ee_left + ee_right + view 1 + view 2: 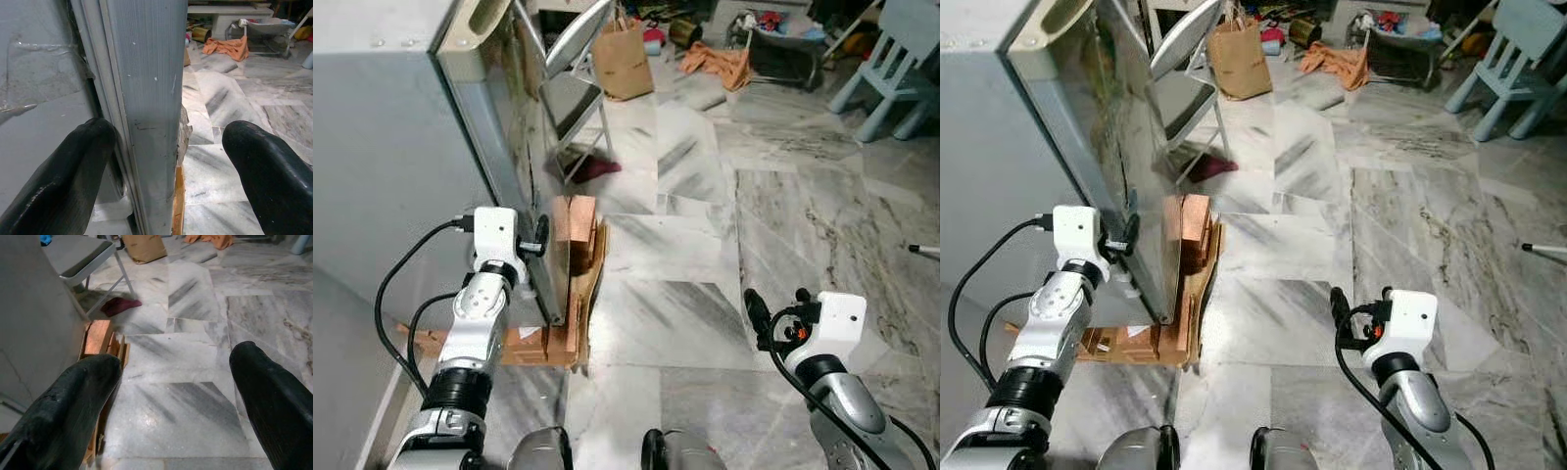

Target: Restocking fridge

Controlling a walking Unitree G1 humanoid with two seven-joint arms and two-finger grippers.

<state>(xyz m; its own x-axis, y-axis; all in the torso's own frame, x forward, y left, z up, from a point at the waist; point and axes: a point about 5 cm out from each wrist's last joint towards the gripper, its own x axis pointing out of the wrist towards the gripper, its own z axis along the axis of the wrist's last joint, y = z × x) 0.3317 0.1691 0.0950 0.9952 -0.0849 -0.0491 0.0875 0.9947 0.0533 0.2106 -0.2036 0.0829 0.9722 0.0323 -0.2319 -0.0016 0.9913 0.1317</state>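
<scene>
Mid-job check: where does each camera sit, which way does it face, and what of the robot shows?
Left eye, right eye: head, facing down at fridge door, wooden blocks; both arms show.
Left wrist: along left gripper, fingers astride door edge.
Right wrist: along right gripper, open over marble floor.
Shared: folding chair and brown paper bag.

Grey-veined marble floor (705, 294), folding chair (573, 93), blue chair (896, 64).

Fridge door (509, 147) top cropped; wooden base (570, 284) perhaps partly hidden behind it.
</scene>
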